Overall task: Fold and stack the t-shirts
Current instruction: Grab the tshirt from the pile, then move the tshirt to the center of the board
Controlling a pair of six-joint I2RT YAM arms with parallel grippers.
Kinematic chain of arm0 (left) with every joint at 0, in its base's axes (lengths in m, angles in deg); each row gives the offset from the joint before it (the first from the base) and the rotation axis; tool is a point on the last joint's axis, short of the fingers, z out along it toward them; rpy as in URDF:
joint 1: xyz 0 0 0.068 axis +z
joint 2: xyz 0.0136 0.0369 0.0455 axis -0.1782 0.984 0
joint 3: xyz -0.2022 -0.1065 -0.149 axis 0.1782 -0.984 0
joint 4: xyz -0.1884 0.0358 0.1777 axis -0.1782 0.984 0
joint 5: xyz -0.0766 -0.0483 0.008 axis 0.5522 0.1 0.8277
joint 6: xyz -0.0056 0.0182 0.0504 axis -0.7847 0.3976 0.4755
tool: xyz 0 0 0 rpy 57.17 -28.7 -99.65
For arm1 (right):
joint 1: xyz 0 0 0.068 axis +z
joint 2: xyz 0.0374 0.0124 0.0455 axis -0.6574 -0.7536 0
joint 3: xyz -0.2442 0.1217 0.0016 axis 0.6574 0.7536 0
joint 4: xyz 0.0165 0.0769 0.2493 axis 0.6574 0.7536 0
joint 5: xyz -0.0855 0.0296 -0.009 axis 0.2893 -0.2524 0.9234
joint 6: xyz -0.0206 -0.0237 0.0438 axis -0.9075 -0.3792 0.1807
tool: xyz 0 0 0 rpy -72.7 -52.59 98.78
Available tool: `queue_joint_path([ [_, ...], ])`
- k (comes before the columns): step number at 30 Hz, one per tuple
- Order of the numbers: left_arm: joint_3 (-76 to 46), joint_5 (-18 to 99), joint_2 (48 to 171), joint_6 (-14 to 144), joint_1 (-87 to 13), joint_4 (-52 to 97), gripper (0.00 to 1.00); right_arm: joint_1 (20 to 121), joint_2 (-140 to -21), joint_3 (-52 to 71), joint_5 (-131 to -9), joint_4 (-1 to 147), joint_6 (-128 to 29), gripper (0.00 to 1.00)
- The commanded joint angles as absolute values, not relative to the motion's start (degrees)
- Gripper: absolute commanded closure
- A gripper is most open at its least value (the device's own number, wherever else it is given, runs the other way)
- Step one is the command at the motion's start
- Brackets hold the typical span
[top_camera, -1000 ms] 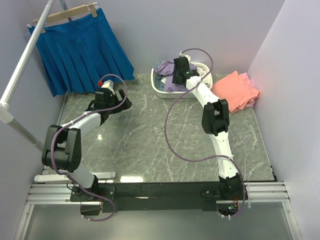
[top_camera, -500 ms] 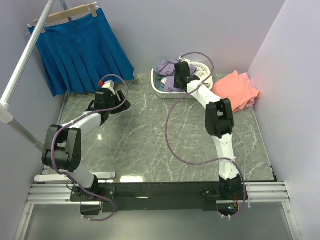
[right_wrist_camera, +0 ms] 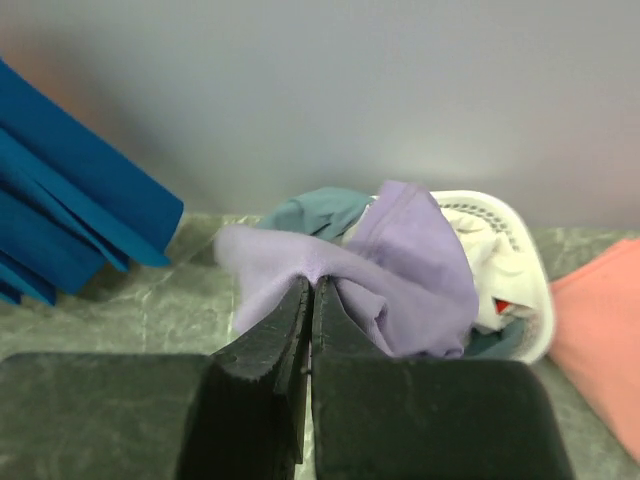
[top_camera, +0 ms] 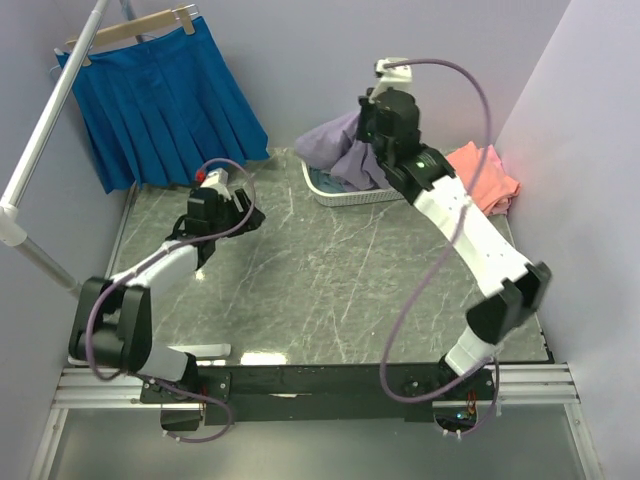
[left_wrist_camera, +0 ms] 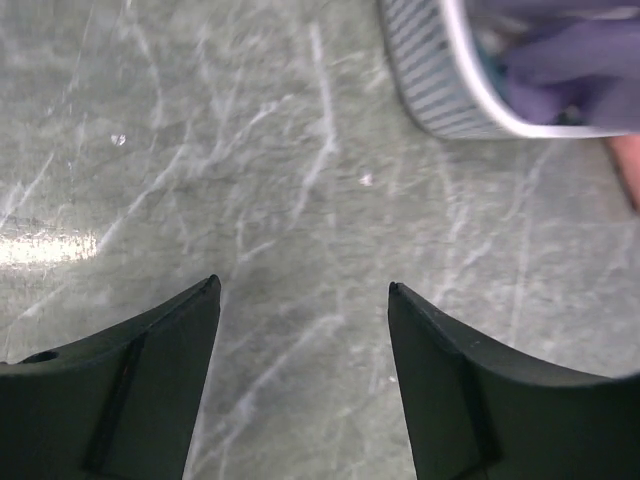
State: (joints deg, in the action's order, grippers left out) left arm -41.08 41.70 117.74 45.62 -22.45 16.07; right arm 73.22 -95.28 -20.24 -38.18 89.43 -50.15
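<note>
My right gripper (right_wrist_camera: 312,285) is shut on a pinch of the lavender t-shirt (right_wrist_camera: 410,270) and holds it up above the white basket (right_wrist_camera: 523,262). From the top view the lavender t-shirt (top_camera: 335,150) drapes from the right gripper (top_camera: 366,136) down into the basket (top_camera: 345,192). A cream tee (right_wrist_camera: 482,230) and a grey-blue tee (right_wrist_camera: 310,210) lie in the basket. Coral-pink tees (top_camera: 487,175) sit piled at the back right. My left gripper (left_wrist_camera: 305,290) is open over bare marble, left of the basket (left_wrist_camera: 430,70).
A bright blue pleated skirt (top_camera: 160,90) hangs on a wooden hanger at the back left, by a slanting white pole (top_camera: 45,135). Walls close in on the back and the right. The marble tabletop (top_camera: 330,280) spreads between the arms.
The right gripper shut on the lavender t-shirt in the basket and rose, pulling it up. The left gripper narrowed a little and shifted slightly toward the front.
</note>
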Motion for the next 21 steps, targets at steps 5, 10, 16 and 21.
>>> queue_joint_path([
  [5, -46.7, 39.6, 102.7, 44.0, -23.2, 17.3, 0.26, 85.6, -75.2, -8.8, -35.3, 84.6, -53.6, 1.0],
  [10, -49.4, 38.5, 94.9, 42.7, -23.2, 19.2, 0.21, 91.9, -65.8, -9.6, -40.4, 90.5, -52.6, 1.0],
  [16, -50.2, 39.7, 90.1, 41.3, -23.2, 21.8, 0.17, 95.6, -61.4, -5.2, -51.0, 98.9, -46.7, 1.0],
  [21, -50.2, 39.6, 87.2, 42.0, -23.3, 23.4, 0.12, 97.3, -55.2, 14.9, -52.6, 93.0, -39.1, 0.36],
])
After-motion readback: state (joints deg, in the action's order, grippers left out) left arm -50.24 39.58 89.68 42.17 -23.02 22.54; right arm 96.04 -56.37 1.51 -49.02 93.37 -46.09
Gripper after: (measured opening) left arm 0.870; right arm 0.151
